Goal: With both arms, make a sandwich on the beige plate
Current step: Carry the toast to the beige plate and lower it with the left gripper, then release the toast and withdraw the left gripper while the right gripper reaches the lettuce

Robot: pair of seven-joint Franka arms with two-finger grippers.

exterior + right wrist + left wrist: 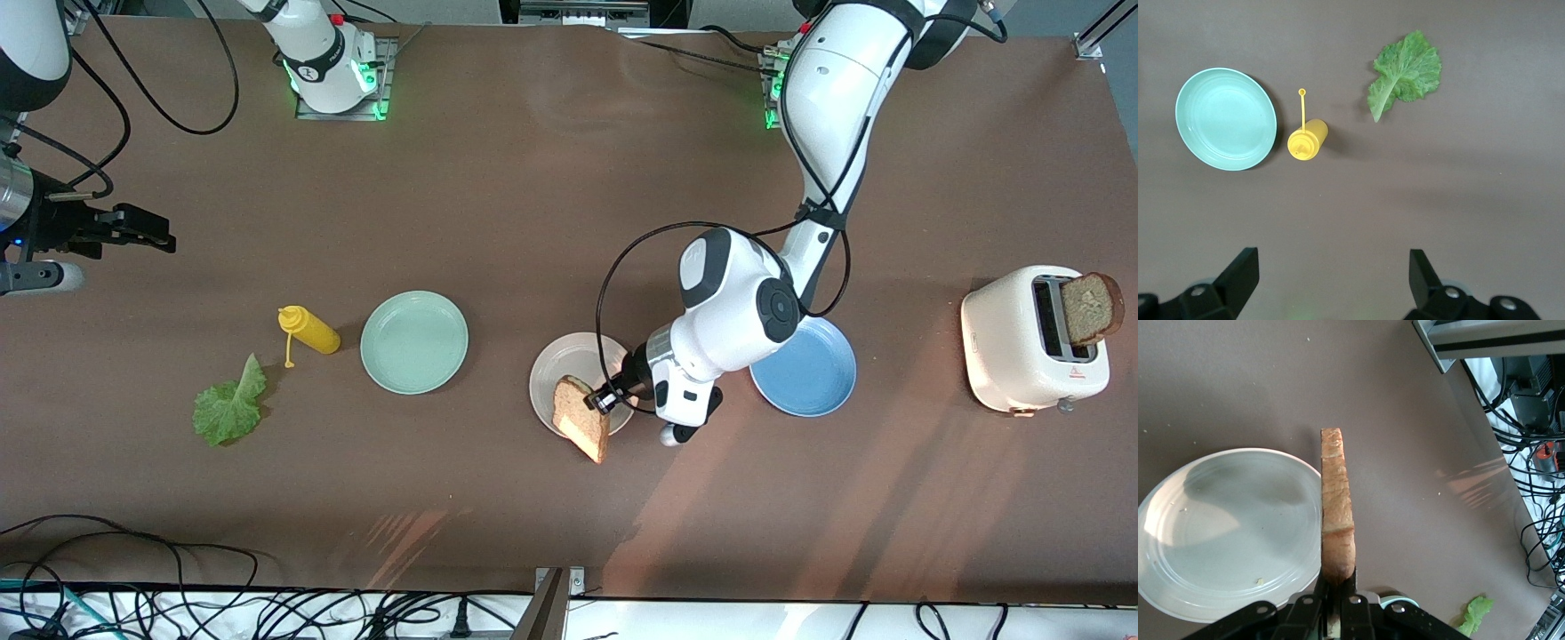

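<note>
A brown table (533, 178) seen from above, with two white robot arms reaching over it. The left gripper (607, 399) hangs over the beige plate (556, 369), its fingers clamped on one edge of a slice of brown toast (582, 418). The slice is held on edge, tilted, above the plate's rim on the side nearer the front camera. In the left wrist view the toast (1337, 513) stands thin-side-on beside the plate (1225, 527), which holds only a few crumbs.

The right gripper (1331, 277) waits in the air over the table at the right arm's end, its fingers spread wide with nothing between them. Below it lie a ruffled green lettuce leaf (229, 404), a yellow squeeze bottle (308, 330) on its side, and a mint-green plate (414, 341).

A blue plate (818, 382) sits beside the beige plate, toward the left arm's end, partly hidden by the left arm. Farther toward that end stands a cream toaster (1022, 351) with a second slice of brown bread (1092, 308) sticking up out of its slot.
</note>
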